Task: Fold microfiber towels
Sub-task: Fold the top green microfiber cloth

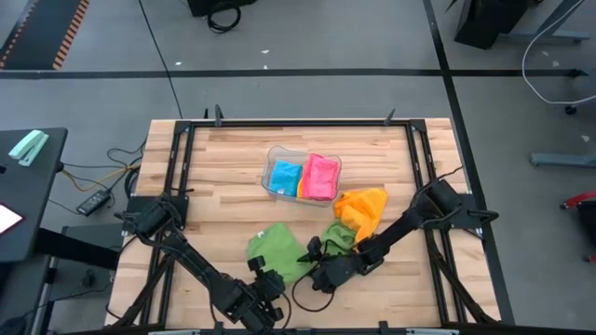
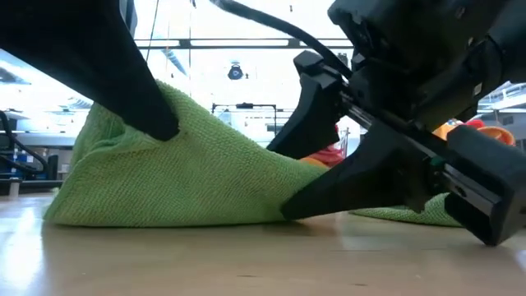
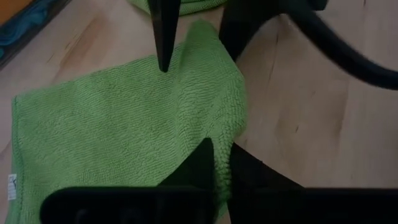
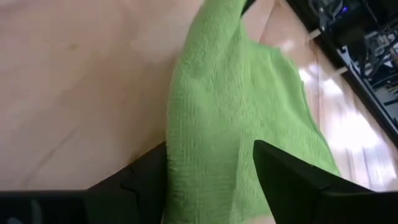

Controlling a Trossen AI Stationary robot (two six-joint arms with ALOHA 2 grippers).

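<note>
A green microfiber towel [image 1: 276,247] lies near the table's front edge, one side raised like a tent in the low view [image 2: 181,173]. My left gripper [image 1: 265,279] is shut on its near edge [image 3: 222,152]. My right gripper [image 1: 315,253] is open, one finger on each side of the towel's raised fold [image 4: 211,112]; whether they touch it I cannot tell. A second green towel [image 1: 341,233] and an orange towel [image 1: 363,207] lie bunched to the right. My left gripper pinches the green towel's edge [image 3: 227,134] between its two fingers, near a corner, one finger [image 3: 200,163] on top of the cloth. It comes from the table's near side. The held part is raised off the table [image 2: 123,107]; the rest slopes down and lies on the wood.
A clear plastic tray [image 1: 274,154] at the table's middle holds a folded blue towel [image 1: 284,175] and a pink towel [image 1: 320,177]. Bare wood lies at the left and far left [image 1: 214,186]. A black frame runs around the table's edges.
</note>
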